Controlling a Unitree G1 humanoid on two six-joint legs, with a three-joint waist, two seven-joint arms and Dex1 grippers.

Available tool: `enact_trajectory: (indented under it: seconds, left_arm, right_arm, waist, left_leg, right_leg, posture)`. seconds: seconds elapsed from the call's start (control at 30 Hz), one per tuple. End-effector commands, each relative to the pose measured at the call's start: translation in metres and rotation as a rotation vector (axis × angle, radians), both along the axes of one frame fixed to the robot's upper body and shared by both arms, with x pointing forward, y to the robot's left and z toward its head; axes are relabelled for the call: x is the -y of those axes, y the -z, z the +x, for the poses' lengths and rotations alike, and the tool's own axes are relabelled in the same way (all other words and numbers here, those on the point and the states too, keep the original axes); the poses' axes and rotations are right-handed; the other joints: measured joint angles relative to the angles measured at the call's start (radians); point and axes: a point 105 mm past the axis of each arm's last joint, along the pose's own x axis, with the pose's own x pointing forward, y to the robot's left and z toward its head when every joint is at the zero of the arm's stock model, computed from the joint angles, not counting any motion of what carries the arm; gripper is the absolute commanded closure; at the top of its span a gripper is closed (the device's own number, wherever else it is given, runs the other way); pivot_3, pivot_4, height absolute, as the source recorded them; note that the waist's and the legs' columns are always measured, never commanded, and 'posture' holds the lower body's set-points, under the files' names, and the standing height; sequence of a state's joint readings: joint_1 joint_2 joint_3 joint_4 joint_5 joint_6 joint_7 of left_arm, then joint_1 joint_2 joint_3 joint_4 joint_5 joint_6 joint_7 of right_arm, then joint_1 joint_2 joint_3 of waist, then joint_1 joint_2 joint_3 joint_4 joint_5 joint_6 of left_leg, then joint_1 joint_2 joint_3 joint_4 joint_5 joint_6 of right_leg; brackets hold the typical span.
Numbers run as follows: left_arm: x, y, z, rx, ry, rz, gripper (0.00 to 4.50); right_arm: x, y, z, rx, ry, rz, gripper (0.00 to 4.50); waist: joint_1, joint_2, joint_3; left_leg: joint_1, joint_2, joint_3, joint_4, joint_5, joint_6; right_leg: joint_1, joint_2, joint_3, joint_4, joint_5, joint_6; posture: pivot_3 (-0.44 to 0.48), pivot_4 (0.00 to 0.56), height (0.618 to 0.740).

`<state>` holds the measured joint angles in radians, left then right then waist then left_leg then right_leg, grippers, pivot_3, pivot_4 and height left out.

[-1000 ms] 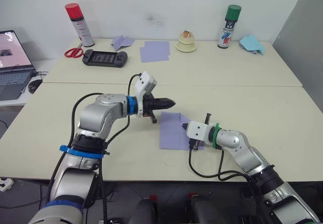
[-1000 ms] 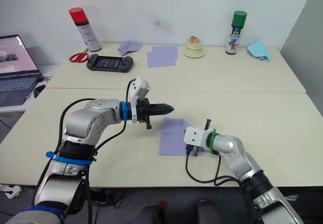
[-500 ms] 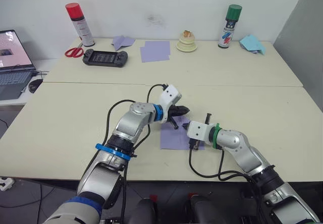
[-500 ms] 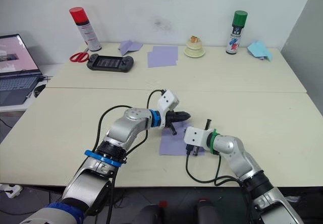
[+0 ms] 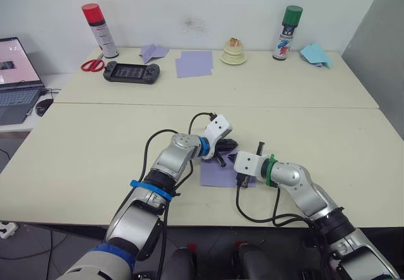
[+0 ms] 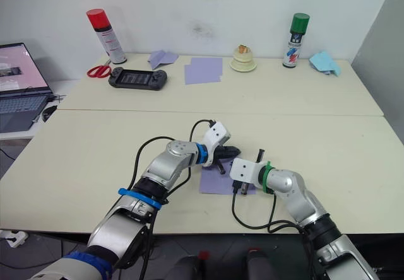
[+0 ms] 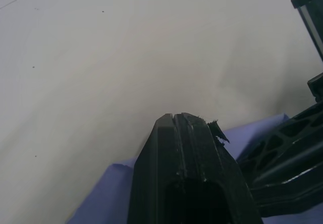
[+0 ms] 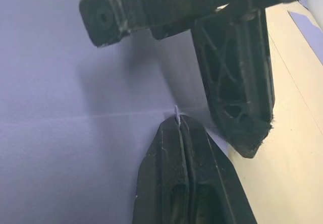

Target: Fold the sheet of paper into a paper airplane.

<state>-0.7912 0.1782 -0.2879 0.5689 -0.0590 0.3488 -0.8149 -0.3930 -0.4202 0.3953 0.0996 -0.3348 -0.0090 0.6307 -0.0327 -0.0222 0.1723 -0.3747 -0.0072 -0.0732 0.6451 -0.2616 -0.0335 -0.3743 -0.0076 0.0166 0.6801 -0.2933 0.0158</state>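
1. Left eye view: the sheet of paper (image 5: 218, 171), thin, matte and lavender, lies flat on the smooth cream bench (image 5: 95, 141), near its front edge. The left gripper (image 5: 231, 145) reaches in over the sheet's far right corner; the right gripper (image 5: 243, 180), on a white wrist block with a green ring, sits at the sheet's right edge, just beside the left one. Far back stand a red-capped spray can (image 5: 98, 30) and a green-capped spray can (image 5: 288, 32), both glossy cylinders, with red scissors (image 5: 92, 65), a dark handheld game console (image 5: 130, 72), a flat lavender folded plane (image 5: 152, 52), an overlapping pair of lavender sheets (image 5: 194, 64), a small cream tiered object (image 5: 233, 55) and a light-blue folded paper (image 5: 314, 54). A laptop (image 5: 15, 78) shows at the left margin.

2. Right eye view: same layout from a slightly shifted angle. The sheet peeks out as a lavender patch between the two arms, largely covered by them.

3. Left wrist view: here's what the head views can't resolve. The left gripper's ribbed black plastic jaws are pressed together with no gap, tip hovering over the sheet's corner where lavender meets bare bench. The other gripper's latticed black finger juts in alongside.

4. Right wrist view: lavender nearly everywhere, with a faint straight crease line running across it. The right gripper's jaws are closed, and a sliver of paper edge stands up right at the seam between their tips, so they pinch the sheet. The left gripper's ribbed finger lies just beside, over the sheet's border.
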Motion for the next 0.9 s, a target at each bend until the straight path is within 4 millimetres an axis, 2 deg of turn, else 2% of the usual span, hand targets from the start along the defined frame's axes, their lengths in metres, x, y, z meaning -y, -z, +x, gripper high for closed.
enact_trajectory:
  seconds: [0.03,0.27,0.63,0.9]
  left_arm:
    - [0.004,-0.005,0.004,0.037,0.003,0.004,4.50]
    - [-0.001,0.009,0.008,0.038,-0.008,0.057,4.50]
    - [-0.003,0.017,0.012,0.043,-0.020,0.091,4.50]
    - [-0.013,0.031,0.015,0.064,-0.037,0.172,4.50]
  right_arm:
    - [0.000,0.015,-0.007,-0.050,-0.008,-0.037,4.48]
    - [-0.001,0.014,-0.007,-0.051,-0.007,-0.030,4.48]
    - [-0.001,0.013,-0.009,-0.057,-0.008,-0.021,4.48]
    - [-0.003,0.011,-0.009,-0.071,-0.004,-0.003,4.48]
  waist:
    - [0.000,0.000,0.000]
    - [0.000,0.000,0.000]
    - [0.001,0.000,0.000]
    - [0.002,0.000,0.000]
  left_leg:
    - [0.000,0.000,0.000,0.000,0.000,0.000]
    - [0.000,0.000,0.000,0.000,0.000,0.000]
    - [0.000,0.000,0.000,0.000,0.000,0.000]
    - [0.000,-0.001,-0.001,0.000,0.000,0.000]
  right_leg:
    - [0.000,0.000,0.000,0.000,0.000,0.000]
    - [0.000,0.000,0.000,0.000,0.000,0.000]
    - [0.000,0.000,-0.001,0.000,0.000,0.000]
    - [0.001,0.000,-0.001,0.000,0.000,0.000]
  posture:
    - [0.000,0.150,0.740]
    - [0.000,0.150,0.740]
    - [0.000,0.150,0.740]
    - [0.000,0.150,0.740]
